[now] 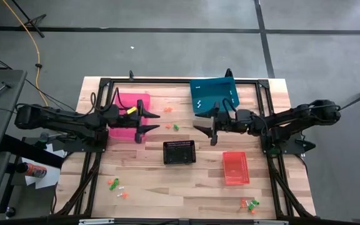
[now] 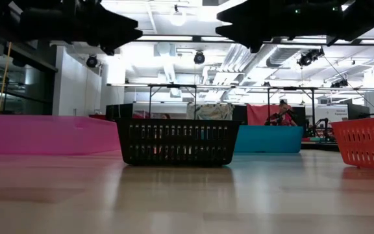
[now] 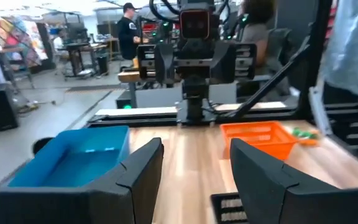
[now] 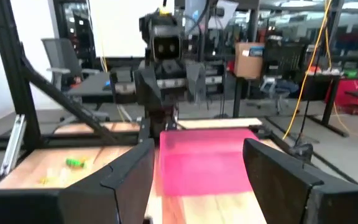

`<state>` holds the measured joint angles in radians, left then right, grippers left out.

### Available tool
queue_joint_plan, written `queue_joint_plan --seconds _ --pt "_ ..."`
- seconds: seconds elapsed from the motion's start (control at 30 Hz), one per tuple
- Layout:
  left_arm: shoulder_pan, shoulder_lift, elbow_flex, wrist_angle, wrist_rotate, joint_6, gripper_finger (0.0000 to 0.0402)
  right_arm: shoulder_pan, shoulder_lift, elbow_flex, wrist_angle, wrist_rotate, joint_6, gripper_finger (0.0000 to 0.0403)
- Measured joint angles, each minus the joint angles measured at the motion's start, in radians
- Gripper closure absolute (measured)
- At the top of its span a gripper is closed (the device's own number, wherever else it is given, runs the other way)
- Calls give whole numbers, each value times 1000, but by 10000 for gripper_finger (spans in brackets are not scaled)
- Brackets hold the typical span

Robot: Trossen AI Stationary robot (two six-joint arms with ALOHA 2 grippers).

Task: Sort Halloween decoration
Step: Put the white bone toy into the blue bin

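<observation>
Sorting barely begun: trinkets (image 1: 119,186) lying loose on table (image 1: 142,181); left gripper (image 1: 147,120), right gripper (image 1: 206,123) hovering part open, holding nothing.

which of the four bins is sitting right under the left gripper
The pink bin. The left gripper hangs over its inner edge; the blue bin, black bin and red bin all lie further right.
</observation>
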<state>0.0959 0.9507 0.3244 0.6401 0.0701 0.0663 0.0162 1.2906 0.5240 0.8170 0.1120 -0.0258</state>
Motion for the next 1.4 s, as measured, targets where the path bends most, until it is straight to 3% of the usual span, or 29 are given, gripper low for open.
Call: queue_joint_plan --seconds 0.1,0.17,0.23,0.3,0.43,0.57,0.73,0.9,1.07,1.23,1.33,1.4 --pt "-1 -2 1 10 14 -76 227 0 0 0 4 0 -1 163" --pt "-18 -1 37 -54 35 -266 227 -3 0 0 4 0 -2 163" --pt "-68 -2 117 -232 127 -375 227 -9 0 0 13 0 -22 163" --pt "-167 8 217 -483 137 -423 227 -17 0 0 24 1 -41 163" --pt "-425 100 390 -909 -162 -434 229 -30 0 11 26 1 -37 163" --pt "-652 226 521 -1129 -253 -574 229 -32 0 13 25 2 -38 163" --pt "-868 371 604 -1168 -175 -855 229 -31 0 13 21 1 -35 163" --pt "-988 483 621 -1138 -43 -1195 229 -32 0 13 15 1 0 163" --pt "-1075 608 621 -1139 -49 -1459 232 -31 0 13 15 1 27 163" --pt "-1132 745 651 -1174 45 -1538 241 -29 0 13 -1 1 27 163" --pt "-1140 801 727 -1319 76 -1497 249 -29 0 13 -17 1 19 163" --pt "-1139 826 791 -1447 32 -1449 256 -36 0 13 -12 0 -3 163"
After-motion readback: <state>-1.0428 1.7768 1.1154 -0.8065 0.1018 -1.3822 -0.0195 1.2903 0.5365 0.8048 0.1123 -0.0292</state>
